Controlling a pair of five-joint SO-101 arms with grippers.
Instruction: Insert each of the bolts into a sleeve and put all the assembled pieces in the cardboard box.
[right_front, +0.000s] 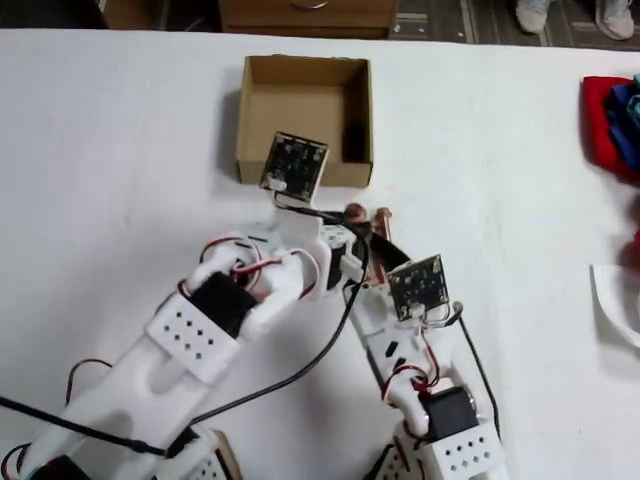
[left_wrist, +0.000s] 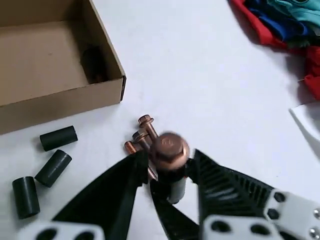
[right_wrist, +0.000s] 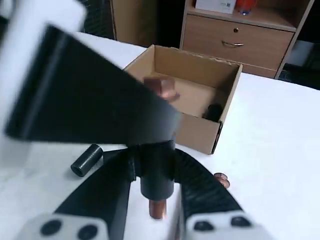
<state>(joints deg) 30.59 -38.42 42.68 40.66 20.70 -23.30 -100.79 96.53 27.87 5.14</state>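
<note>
One bolt (right_wrist: 157, 209) through sleeve (right_wrist: 156, 176) in right gripper (right_wrist: 153, 159)

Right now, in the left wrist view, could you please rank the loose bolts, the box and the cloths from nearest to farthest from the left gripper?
1. Loose bolts, on the table just past the left gripper.
2. Box, farther out, open side up.
3. Cloths, farthest, across the table from the box.
</note>
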